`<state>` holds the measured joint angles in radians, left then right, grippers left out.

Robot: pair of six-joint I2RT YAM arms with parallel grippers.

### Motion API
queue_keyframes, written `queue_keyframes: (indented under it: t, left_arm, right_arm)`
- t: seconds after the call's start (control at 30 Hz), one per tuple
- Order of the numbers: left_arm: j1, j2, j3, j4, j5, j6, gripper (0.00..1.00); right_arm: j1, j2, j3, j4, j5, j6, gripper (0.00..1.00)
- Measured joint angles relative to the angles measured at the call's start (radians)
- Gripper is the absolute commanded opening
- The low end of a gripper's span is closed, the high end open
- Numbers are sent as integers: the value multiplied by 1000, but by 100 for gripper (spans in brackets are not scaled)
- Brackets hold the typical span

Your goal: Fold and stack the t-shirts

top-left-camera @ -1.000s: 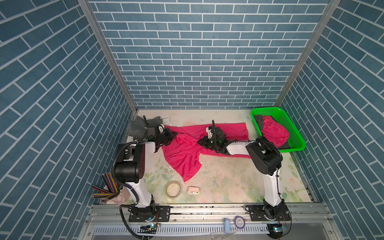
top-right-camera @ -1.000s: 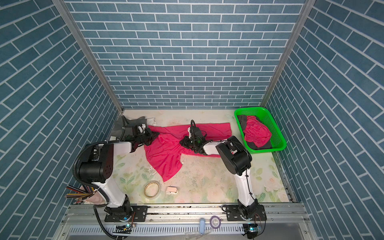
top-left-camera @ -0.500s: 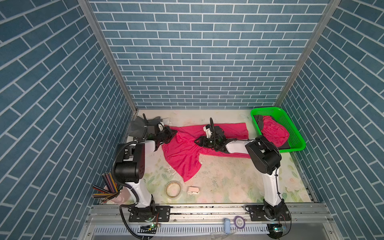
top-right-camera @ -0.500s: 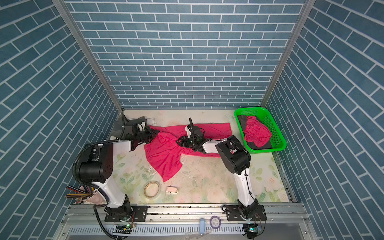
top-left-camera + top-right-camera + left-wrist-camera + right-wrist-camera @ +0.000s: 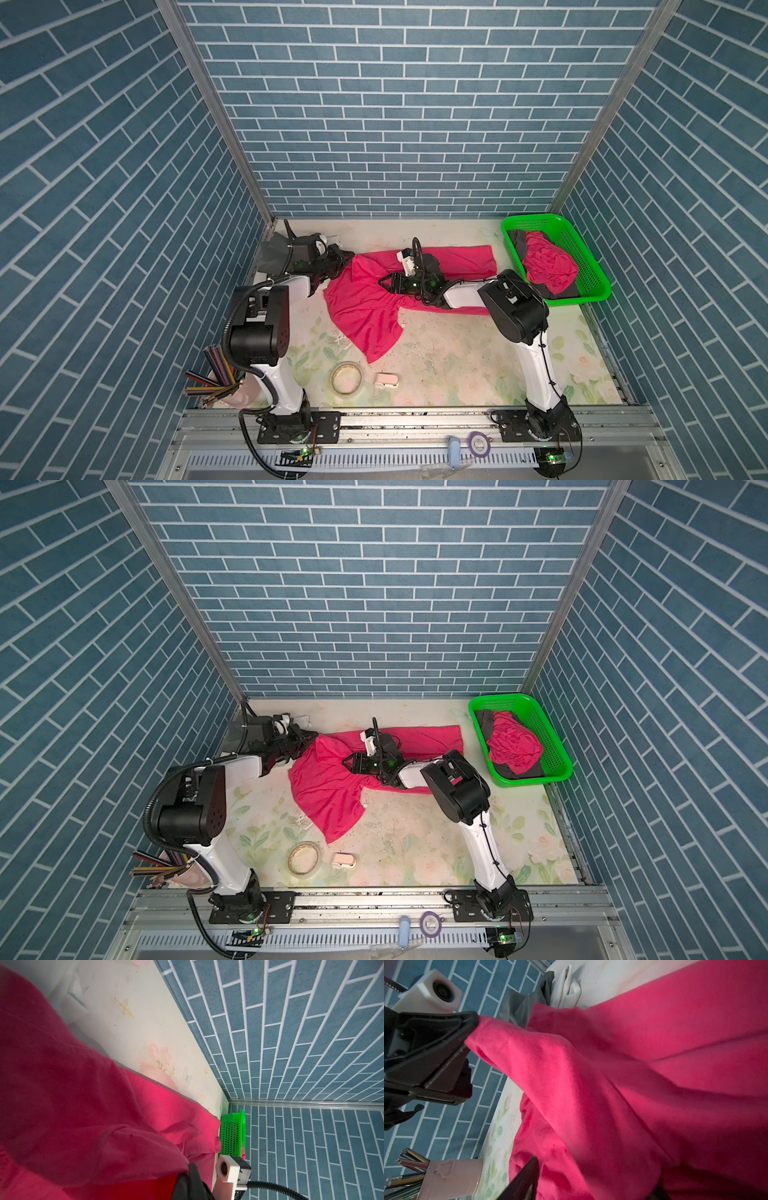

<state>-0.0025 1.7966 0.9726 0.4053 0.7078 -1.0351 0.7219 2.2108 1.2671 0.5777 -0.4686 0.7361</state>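
Pink t-shirt (image 5: 365,309), corner pinched in left tool (image 5: 350,260)

The pink t-shirt (image 5: 365,316) is soft, fuzzy cloth, not shiny. My left gripper (image 5: 471,1030) is hard, dull black plastic. The green basket (image 5: 584,262) is shiny plastic full of little holes. The table (image 5: 457,357) looks smooth. The rail (image 5: 415,420) is bare metal.

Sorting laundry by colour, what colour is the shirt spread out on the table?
Bright magenta-pink t-shirt, seen best in a top view.
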Motion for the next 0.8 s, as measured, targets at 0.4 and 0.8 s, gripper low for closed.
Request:
queue_keyframes:
  t: [0.4, 0.8]
  left_arm:
    - [0, 8, 6, -7, 0, 0, 0]
    - [0, 21, 8, -8, 0, 0, 0]
  right_arm:
    - [14, 25, -50, 193, -47, 21, 27]
    - [21, -41, -124, 131, -24, 129, 3]
